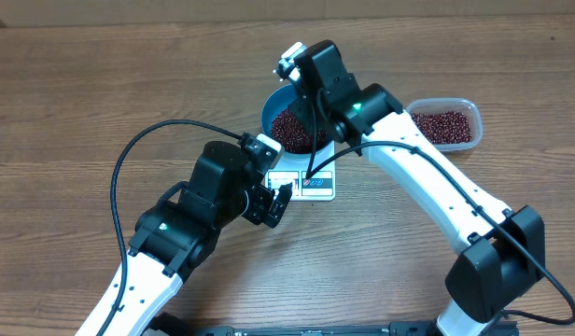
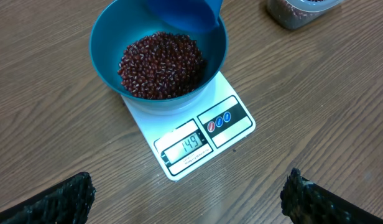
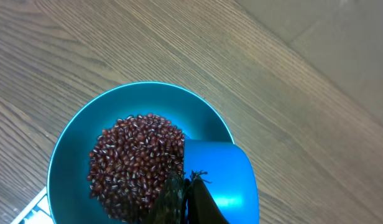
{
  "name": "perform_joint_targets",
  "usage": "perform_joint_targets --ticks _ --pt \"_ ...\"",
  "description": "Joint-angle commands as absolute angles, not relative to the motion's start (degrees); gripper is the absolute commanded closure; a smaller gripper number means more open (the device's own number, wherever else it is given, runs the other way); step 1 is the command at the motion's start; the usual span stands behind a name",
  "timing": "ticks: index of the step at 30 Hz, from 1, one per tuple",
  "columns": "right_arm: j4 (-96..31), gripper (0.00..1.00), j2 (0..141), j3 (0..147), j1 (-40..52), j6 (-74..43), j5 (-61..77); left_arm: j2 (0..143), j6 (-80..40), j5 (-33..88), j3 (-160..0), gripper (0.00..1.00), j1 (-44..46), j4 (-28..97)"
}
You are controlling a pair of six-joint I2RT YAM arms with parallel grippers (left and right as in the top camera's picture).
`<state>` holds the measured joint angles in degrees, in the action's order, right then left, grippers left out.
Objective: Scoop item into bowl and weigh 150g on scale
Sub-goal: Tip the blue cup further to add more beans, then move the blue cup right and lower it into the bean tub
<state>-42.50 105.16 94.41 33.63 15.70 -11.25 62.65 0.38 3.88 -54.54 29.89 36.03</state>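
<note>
Only the overhead view takes in both arms and the whole table [image 1: 101, 75]. The bowl [image 1: 272, 110] stands on the scale [image 1: 323, 191] about midway between the table's left and right edges. A clear tub [image 1: 444, 124] holding more of the red-brown beans stands well apart from it, toward the right edge. From above, the right arm covers part of the bowl and the scoop cannot be made out.

The left wrist view gives what the overhead cannot: the scale's display reads 149. Beside the display are three small round buttons, one red and two blue. The fine print around them and under the display is too small to read. This view also shows the beans [image 2: 160, 65] heaped in the bottom of the bowl, which is wider than the scale and covers its rear part. The underside of the blue scoop [image 2: 185, 12] hangs over the bowl's far rim. The left gripper [image 2: 185, 202] has its fingers spread wide at the bottom corners of that view. It holds nothing and hovers over bare table in front of the scale's front edge.

The right wrist view looks straight down into the bowl. The right gripper [image 3: 182, 202] is clamped tight on the scoop, whose cup sits over the bowl's inner wall just beside the bean pile. A white corner of the scale shows under the rim.
</note>
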Motion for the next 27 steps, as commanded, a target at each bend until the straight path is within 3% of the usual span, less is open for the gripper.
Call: perform_joint_targets --ticks 1,12,27 --pt "-41.78 0.96 101.86 96.47 34.72 15.97 -14.52 62.57 1.3 3.86 -55.66 0.01 29.54 35.77" --pt "-39.97 0.96 92.18 96.53 31.81 -0.08 -14.85 62.57 1.3 3.88 -55.66 0.01 29.54 35.81" --pt "-47.92 0.96 91.48 94.5 12.45 -4.95 -19.66 62.57 1.3 3.88 -55.66 0.0 29.54 35.81"
